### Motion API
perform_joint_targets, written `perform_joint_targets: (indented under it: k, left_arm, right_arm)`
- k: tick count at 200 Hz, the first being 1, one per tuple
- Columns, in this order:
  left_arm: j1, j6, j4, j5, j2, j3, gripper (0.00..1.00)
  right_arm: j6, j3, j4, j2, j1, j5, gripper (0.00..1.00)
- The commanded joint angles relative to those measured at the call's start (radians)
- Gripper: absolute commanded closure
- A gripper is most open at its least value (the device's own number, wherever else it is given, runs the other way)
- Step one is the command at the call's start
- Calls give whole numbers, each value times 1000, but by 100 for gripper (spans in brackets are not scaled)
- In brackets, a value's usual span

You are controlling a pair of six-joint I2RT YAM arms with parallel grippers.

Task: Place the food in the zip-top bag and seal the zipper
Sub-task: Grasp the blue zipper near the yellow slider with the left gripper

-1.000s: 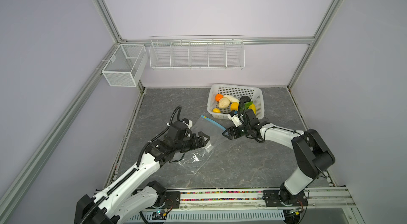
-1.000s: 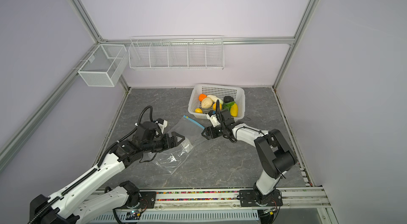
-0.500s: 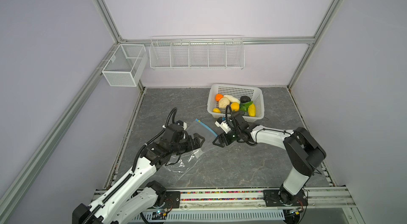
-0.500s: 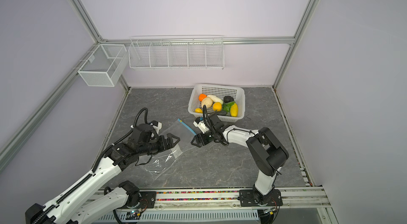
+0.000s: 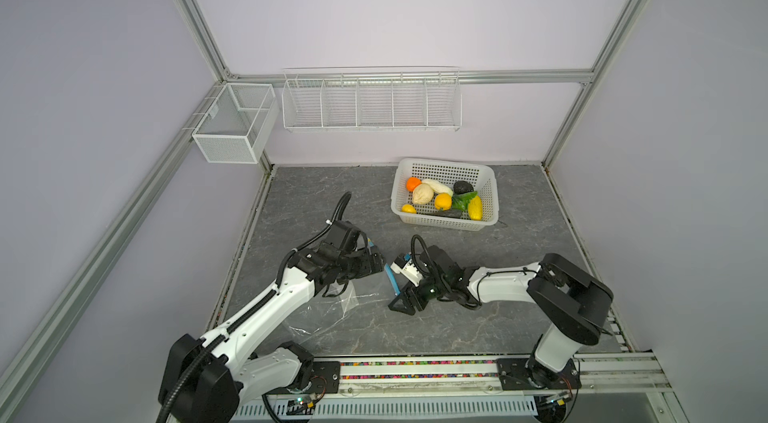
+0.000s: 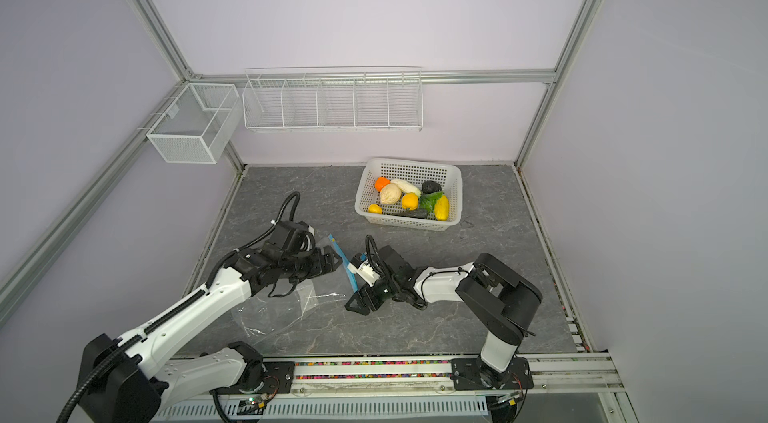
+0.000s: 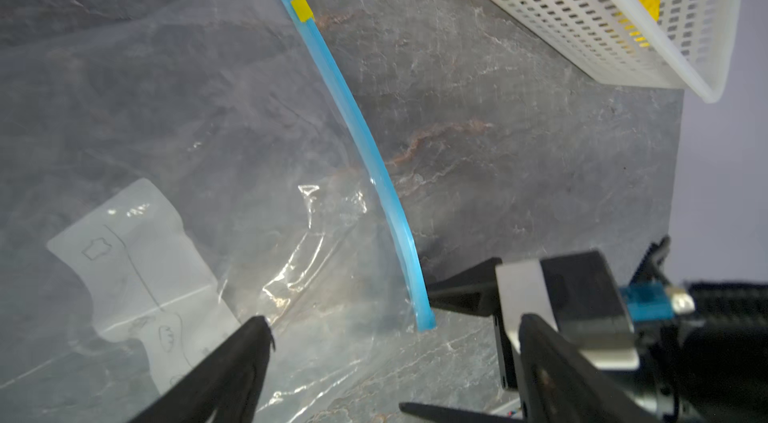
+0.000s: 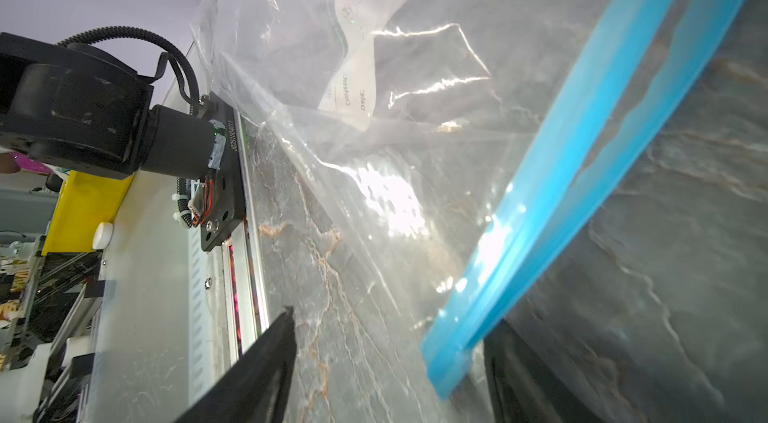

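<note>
The zip-top bag (image 5: 328, 308) lies flat and clear on the grey table, with its white label (image 7: 137, 258) facing up. Its light-blue zipper (image 7: 357, 125) carries a small yellow slider (image 7: 301, 8) at the far end. My left gripper (image 5: 377, 263) hovers open over the bag, and the zipper's near end lies well below its fingers (image 7: 249, 358). My right gripper (image 5: 404, 301) is open too and straddles that same zipper (image 8: 582, 150) end without clamping it. The food (image 5: 442, 198), orange, yellow, cream and dark green pieces, sits in the white basket (image 5: 444, 226).
The perforated basket (image 6: 409, 223) stands at the back right of the table. A wire rack (image 5: 370, 103) hangs on the back wall and a mesh box (image 5: 235, 121) on the left wall. The rail with both arm bases (image 5: 415, 371) runs along the front edge.
My right gripper has swung from beside the basket down to the zipper's near end. The bag has shifted toward the front of the table.
</note>
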Motion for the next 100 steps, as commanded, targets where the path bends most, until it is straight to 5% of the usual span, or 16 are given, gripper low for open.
perform_joint_targets:
  k: [1,54,100]
  left_arm:
    - [3,19,-91,-75,93,123,6]
    - [-28,-21,-320,-188,406,387,10]
    - [-43,-64,-323,-235,558,478,19]
  right_arm:
    - [-38,-35,81,-75,-10,44,25]
    - [-125,-82,-44,-213,-96,95,24]
    - [-192,-82,-144,-295,-139,106,24]
